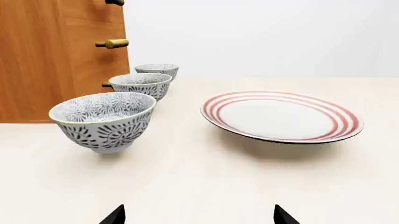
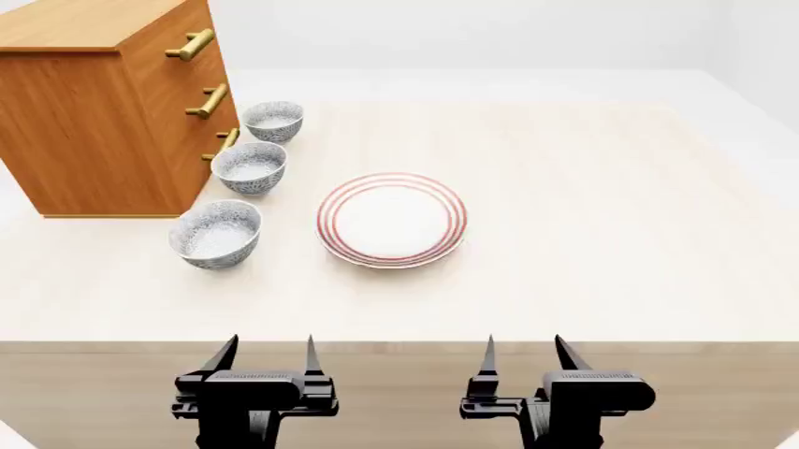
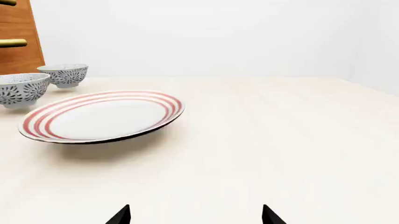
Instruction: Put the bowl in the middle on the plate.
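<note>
Pale table point(image 2: 600, 234) before me; the bowl point(image 2: 250, 167) sits empty mid-row by the left edge; the plate point(image 2: 392, 220) bare; left gripper point(image 2: 268, 354) and right gripper point(image 2: 525, 352) both spread, holding nothing.

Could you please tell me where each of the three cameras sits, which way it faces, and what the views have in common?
Head view: high on the robot, looking forward and down at the table; both open grippers, left and right, show at the near edge.
Left wrist view: low near the left gripper, facing the three bowls, the plate and the wooden drawers; only its fingers show.
Right wrist view: low near the right gripper, facing the plate; only finger tips show.
Shared: all three see the plate and the middle bowl.
</note>
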Tool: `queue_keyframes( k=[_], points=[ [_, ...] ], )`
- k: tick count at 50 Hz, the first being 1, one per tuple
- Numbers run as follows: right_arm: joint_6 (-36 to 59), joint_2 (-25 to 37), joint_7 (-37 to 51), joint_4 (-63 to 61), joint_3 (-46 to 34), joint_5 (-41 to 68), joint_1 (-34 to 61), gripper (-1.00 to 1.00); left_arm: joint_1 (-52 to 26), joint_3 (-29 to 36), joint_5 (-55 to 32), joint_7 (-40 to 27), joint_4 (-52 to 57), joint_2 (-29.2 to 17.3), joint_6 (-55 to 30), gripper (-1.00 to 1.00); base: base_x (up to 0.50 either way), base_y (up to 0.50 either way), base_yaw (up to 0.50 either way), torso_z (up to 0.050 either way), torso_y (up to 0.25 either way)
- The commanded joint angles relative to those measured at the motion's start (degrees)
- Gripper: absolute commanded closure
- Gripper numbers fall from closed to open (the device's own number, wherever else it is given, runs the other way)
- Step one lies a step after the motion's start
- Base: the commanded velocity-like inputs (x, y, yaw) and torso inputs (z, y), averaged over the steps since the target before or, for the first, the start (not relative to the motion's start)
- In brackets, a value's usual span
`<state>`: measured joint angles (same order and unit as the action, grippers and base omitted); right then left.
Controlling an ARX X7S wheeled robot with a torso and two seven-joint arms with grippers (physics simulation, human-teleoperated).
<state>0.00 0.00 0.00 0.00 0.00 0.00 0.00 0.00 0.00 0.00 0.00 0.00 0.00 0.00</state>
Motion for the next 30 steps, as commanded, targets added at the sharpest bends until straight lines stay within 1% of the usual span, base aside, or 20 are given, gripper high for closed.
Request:
queue_keyframes(
  k=[1, 9, 13, 15, 17, 19, 21, 22, 23, 24, 26, 28, 30],
  points=[
    [-0.06, 0.82, 0.8, 0.52, -1.11, 1.48, 0.49, -1.0, -0.05, 1.29, -0.5, -1.1, -0.27, -0.93, 0.03, -1.0, 0.0, 0.0, 0.0, 0.0, 0.0],
    [1.07, 2.4, 2.54, -0.67, -2.92, 2.64, 0.84, -1.0, -0.52, 3.16, -1.49, -2.78, 0.54, -2.38, -1.3, -1.0, 0.0, 0.0, 0.0, 0.0, 0.0],
    [2.9, 3.05, 2.89, -3.03, -3.46, 3.32, 0.62, -1.0, -0.22, 3.95, -1.53, -3.35, 1.78, -2.98, -2.07, -1.0, 0.0, 0.0, 0.0, 0.0, 0.0],
    [4.76, 3.56, 2.75, -4.94, -3.23, 4.33, 0.79, -1.0, -0.08, 4.33, -1.6, -3.51, 3.59, -3.31, -3.73, -1.0, 0.0, 0.0, 0.0, 0.0, 0.0],
    [10.24, 4.36, 2.9, -10.21, -2.94, 5.39, 1.19, -1.0, -0.25, 4.7, -1.63, -3.62, 7.09, -3.76, -7.24, -1.0, 0.0, 0.0, 0.0, 0.0, 0.0],
    [19.85, 5.98, 1.68, -18.68, -2.94, 8.08, 2.7, -1.0, -1.64, 5.13, -1.88, -3.19, 13.5, -4.66, -13.89, -1.0, 0.0, 0.0, 0.0, 0.0, 0.0],
    [25.82, 6.95, 2.22, -22.95, -3.17, 8.41, 4.44, -1.0, -3.35, 4.46, -4.32, -2.31, 17.62, -4.83, -20.15, -1.0, 0.0, 0.0, 0.0, 0.0, 0.0],
    [32.0, 7.68, 2.82, -26.33, -3.06, 8.82, 7.13, -1.0, -5.8, 4.32, -4.54, -2.61, 21.41, -5.29, -25.75, -1.0, 0.0, 0.0, 0.0, 0.0, 0.0],
    [34.81, 8.1, 3.36, -27.97, -3.03, 8.69, 8.66, -1.0, -7.69, 3.3, -6.58, -2.23, 23.42, -5.13, -30.21, -1.0, 0.0, 0.0, 0.0, 0.0, 0.0],
    [36.39, 8.32, 3.43, -28.95, -2.97, 8.95, 9.52, -1.0, -8.8, 2.89, -7.46, -2.17, 24.59, -5.2, -32.43, -1.0, 0.0, 0.0, 0.0, 0.0, 0.0],
    [37.44, 8.74, 4.7, -30.6, -3.13, 7.81, 10.82, -1.0, -10.76, 2.89, -7.47, -2.64, 25.49, -5.53, -34.2, -1.0, 0.0, 0.0, 0.0, 0.0, 0.0],
    [39.27, 8.56, 4.66, -31.58, -2.5, 8.84, 11.69, -1.0, -11.66, 3.04, -7.34, -2.89, 25.25, -5.7, -33.81, -1.0, 0.0, 0.0, 0.0, 0.0, 0.0],
    [39.02, 8.61, 4.97, -31.44, -2.67, 8.5, 11.72, -1.0, -11.37, 3.15, -7.59, -2.87, 24.83, -5.76, -33.23, -1.0, 0.0, 0.0, 0.0, 0.0, 0.0]
  ],
)
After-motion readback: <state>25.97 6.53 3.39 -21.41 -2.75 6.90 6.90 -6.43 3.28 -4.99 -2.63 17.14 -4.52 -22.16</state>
